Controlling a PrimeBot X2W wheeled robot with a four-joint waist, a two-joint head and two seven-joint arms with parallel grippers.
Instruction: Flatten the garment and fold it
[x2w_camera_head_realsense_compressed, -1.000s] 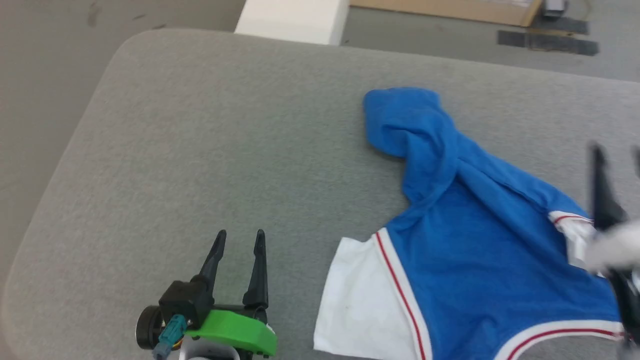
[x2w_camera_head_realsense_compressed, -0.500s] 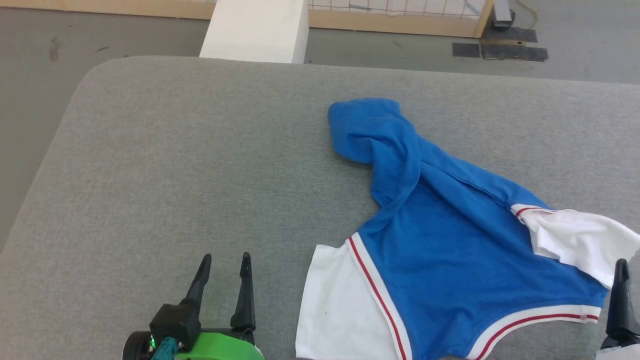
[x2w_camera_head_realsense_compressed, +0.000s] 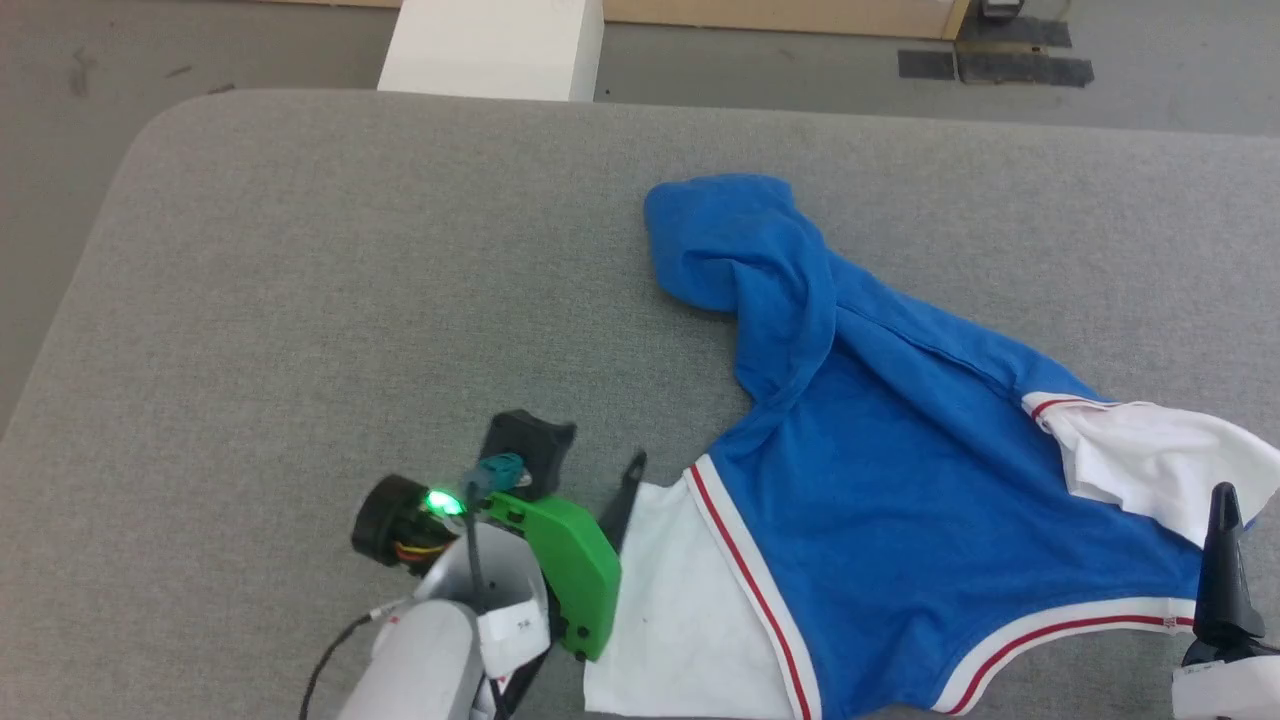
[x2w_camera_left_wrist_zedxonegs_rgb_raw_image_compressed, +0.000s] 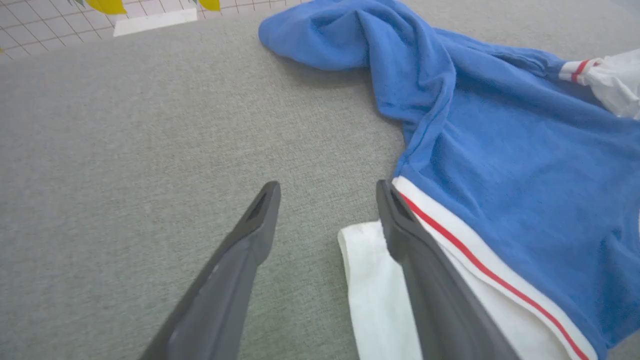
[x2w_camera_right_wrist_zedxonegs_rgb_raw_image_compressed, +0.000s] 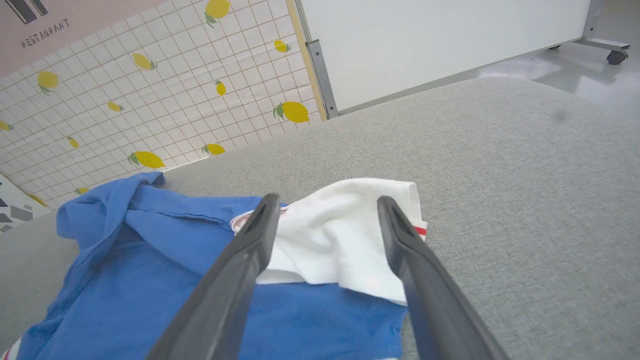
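Royal-blue jersey garment (x2w_camera_head_realsense_compressed: 900, 480), rumpled, white-sleeved, on a coarse grey woven tabletop (x2w_camera_head_realsense_compressed: 300, 300); left gripper (x2w_camera_left_wrist_zedxonegs_rgb_raw_image_compressed: 328, 187) and right gripper (x2w_camera_right_wrist_zedxonegs_rgb_raw_image_compressed: 328, 199) spread wide, empty.

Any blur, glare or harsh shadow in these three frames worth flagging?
Head view: sharp, evenly lit, soft shadow beside the bunched royal-blue jersey T-shirt. Left wrist view: the left gripper blurs towards the lens. Right wrist view: pale glare on the glossy grey floor.
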